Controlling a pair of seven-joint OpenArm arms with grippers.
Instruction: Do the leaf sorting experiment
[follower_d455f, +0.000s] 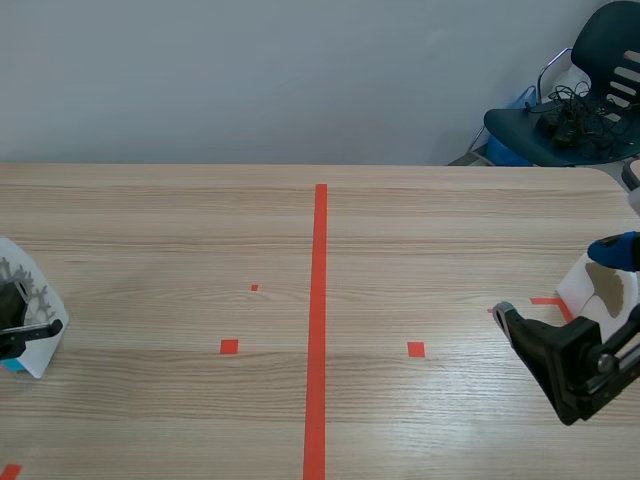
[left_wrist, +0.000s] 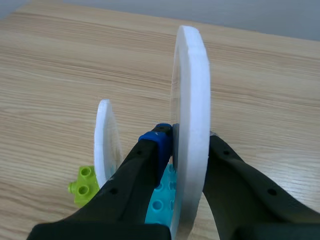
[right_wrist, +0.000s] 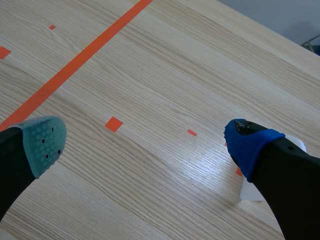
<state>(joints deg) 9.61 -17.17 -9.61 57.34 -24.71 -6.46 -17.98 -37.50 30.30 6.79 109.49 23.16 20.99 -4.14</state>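
My left gripper (left_wrist: 187, 145) is shut on a white plate (left_wrist: 192, 100) that stands on edge between its fingers. A second white plate (left_wrist: 106, 142) stands upright just beside it. At the table's left edge in the scene view, that held plate (follower_d455f: 35, 300) shows a grey leaf print, with the left gripper (follower_d455f: 22, 328) on it. My right gripper (right_wrist: 145, 140) is open over bare wood. A white plate with a brown leaf (follower_d455f: 600, 295) stands by its blue-padded finger (right_wrist: 247, 142); only a corner of the plate (right_wrist: 250, 190) shows in the right wrist view.
A lime-green brick (left_wrist: 84, 186) and a cyan brick (left_wrist: 159, 202) lie under the left gripper. An orange-red tape line (follower_d455f: 319, 320) runs down the table's middle. A dark chair (follower_d455f: 570, 110) with cables stands beyond the far right corner.
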